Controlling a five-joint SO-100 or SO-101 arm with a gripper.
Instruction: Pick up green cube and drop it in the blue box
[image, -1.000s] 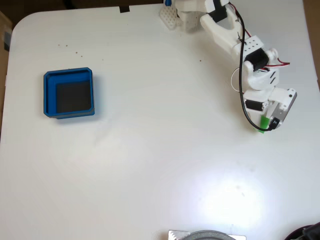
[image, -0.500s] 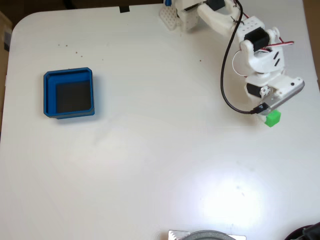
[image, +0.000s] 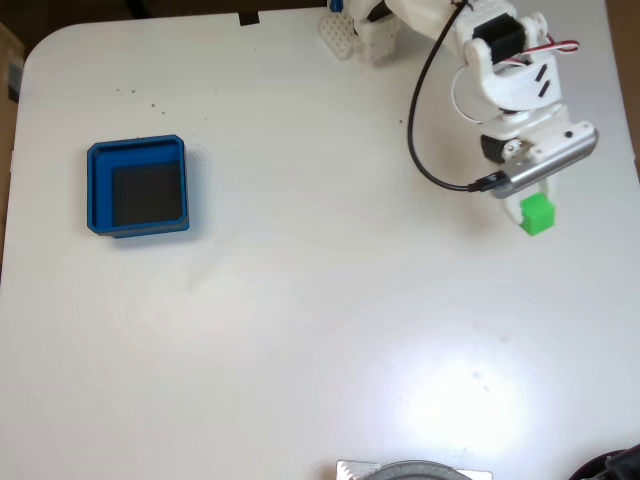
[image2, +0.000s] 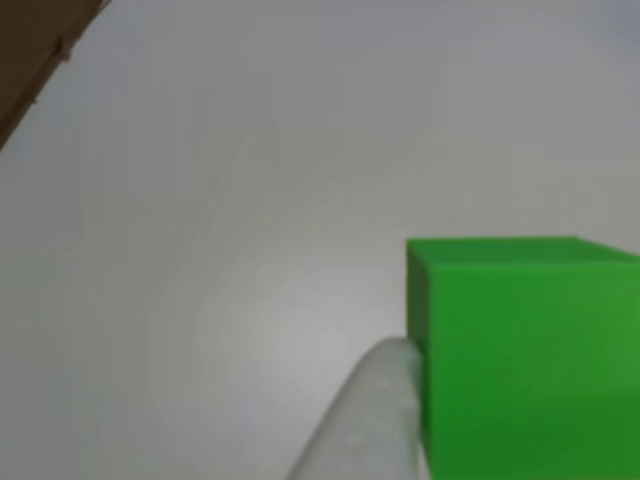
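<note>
While clamped in the tool (image: 533, 205), the green cube (image: 537, 213) is held at the counter's (image: 320, 330) right side.
Slippage is risked: the blue box (image: 96, 190) lies well apart, and one finger (image2: 375, 420) is seen at the cube's edge.

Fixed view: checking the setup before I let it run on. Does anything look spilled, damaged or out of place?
Nothing stands out. The green cube sits at the gripper, the blue box lies square and intact, and only faint specks mark the table.
</note>
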